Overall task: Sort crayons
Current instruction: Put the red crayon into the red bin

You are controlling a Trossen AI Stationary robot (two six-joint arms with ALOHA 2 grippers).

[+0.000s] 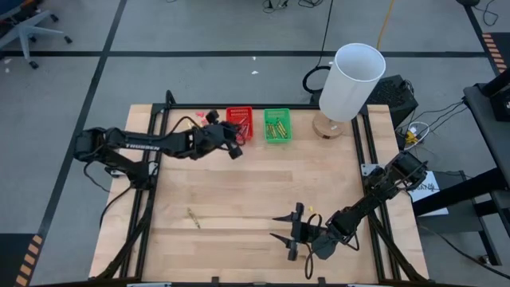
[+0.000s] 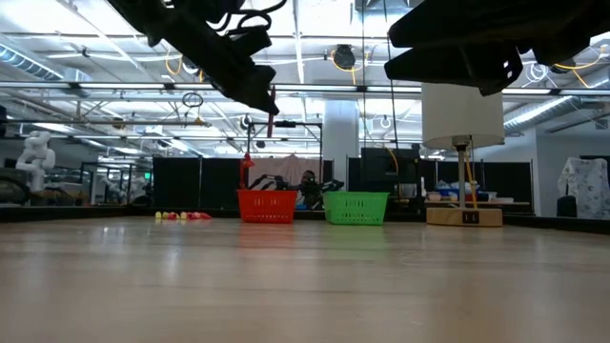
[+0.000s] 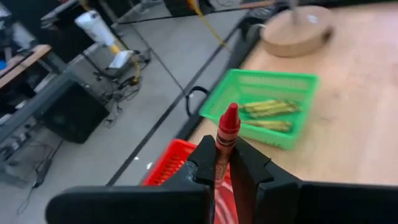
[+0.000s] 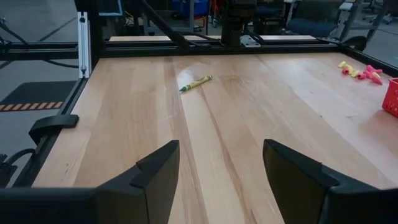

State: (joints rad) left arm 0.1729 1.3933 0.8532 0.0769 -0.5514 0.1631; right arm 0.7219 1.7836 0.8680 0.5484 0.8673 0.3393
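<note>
Both arms are black, built of slim tube-like links joined by rounded, bulkier joints. The left arm (image 1: 135,143) carries pale lettering along its long link, too small to read with certainty, and thin dark cables run beside its base. The right arm (image 1: 374,195) has the same matte black finish, with a chunky joint housing near its base. The left gripper (image 3: 225,168) has two thick, black, wedge-shaped fingers with smooth, slightly glossy faces. The right gripper (image 4: 221,171) has broad, flat, angular black fingers (image 4: 155,174) rising from a plain black bar.
</note>
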